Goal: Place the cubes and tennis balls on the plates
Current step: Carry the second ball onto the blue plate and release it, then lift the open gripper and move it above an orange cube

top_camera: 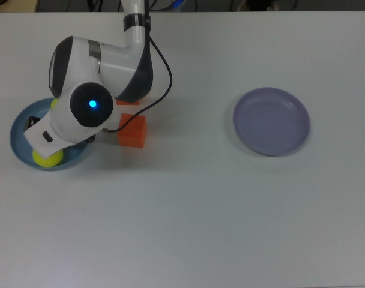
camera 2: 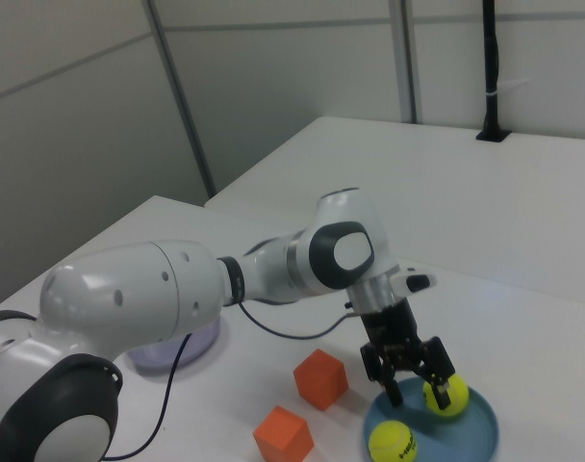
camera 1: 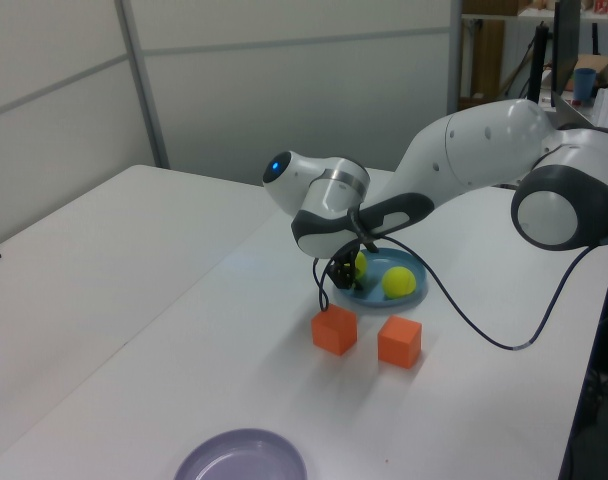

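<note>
In the right view my gripper (camera 2: 415, 378) is open, low over the light blue plate (camera 2: 477, 435). One tennis ball (camera 2: 445, 395) rests on the plate right by one fingertip. The other ball (camera 2: 392, 441) lies on the same plate, closer to the camera. The top view shows a ball (top_camera: 47, 157) at the blue plate's (top_camera: 19, 135) lower rim; my hand covers the fingers there. Both orange cubes (camera 1: 335, 330) (camera 1: 400, 342) sit on the table beside that plate. The lavender plate (top_camera: 271, 121) holds nothing.
A black cable (top_camera: 164, 66) loops from the arm down past the cubes. In the top view one cube (top_camera: 132, 131) shows fully and the other (top_camera: 128, 101) peeks from under the arm. White table (top_camera: 200, 210) lies between the two plates.
</note>
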Controlling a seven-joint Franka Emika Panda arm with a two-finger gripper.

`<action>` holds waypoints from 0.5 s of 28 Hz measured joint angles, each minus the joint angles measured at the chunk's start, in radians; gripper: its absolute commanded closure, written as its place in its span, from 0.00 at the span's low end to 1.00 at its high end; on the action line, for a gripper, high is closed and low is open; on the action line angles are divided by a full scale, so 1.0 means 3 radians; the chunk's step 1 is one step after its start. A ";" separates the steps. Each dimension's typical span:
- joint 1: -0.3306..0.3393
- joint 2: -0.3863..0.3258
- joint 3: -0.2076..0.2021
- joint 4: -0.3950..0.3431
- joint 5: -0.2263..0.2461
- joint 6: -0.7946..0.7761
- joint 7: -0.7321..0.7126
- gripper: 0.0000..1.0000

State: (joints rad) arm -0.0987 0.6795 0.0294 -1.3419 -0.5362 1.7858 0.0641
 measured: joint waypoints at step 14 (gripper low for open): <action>0.0097 -0.0468 0.0105 0.0011 0.0503 -0.0146 -0.0138 0.00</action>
State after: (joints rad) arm -0.0697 0.5391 0.0609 -1.3387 -0.3851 1.7419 0.0226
